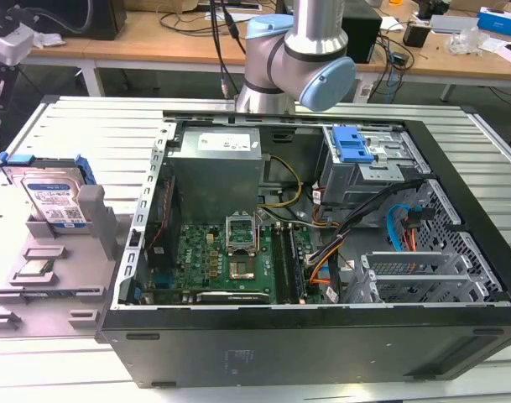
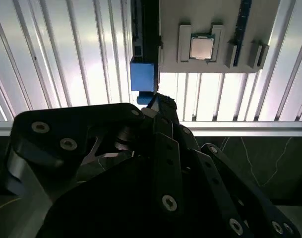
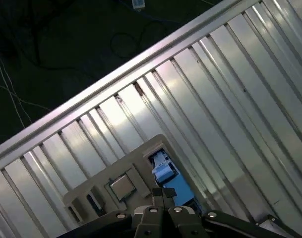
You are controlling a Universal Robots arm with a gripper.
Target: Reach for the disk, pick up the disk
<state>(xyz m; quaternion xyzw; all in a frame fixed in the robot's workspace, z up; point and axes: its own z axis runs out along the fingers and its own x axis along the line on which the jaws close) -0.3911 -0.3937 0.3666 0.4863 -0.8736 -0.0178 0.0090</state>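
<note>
The disk [image 1: 57, 198] stands propped in a grey holder [image 1: 94, 220] on the ribbed table [image 1: 87, 126], to the exterior view's left of the open computer case [image 1: 322, 336], with its blue bracket [image 2: 142, 77] untouched. In both wrist views the gripper [image 3: 163, 194] looks down on the disk from clear of it, jaws apparently drawn together and holding nothing, so the reach is judged to be in hand. The pick calls for parted jaws squared to the disk's thin edges.
</note>
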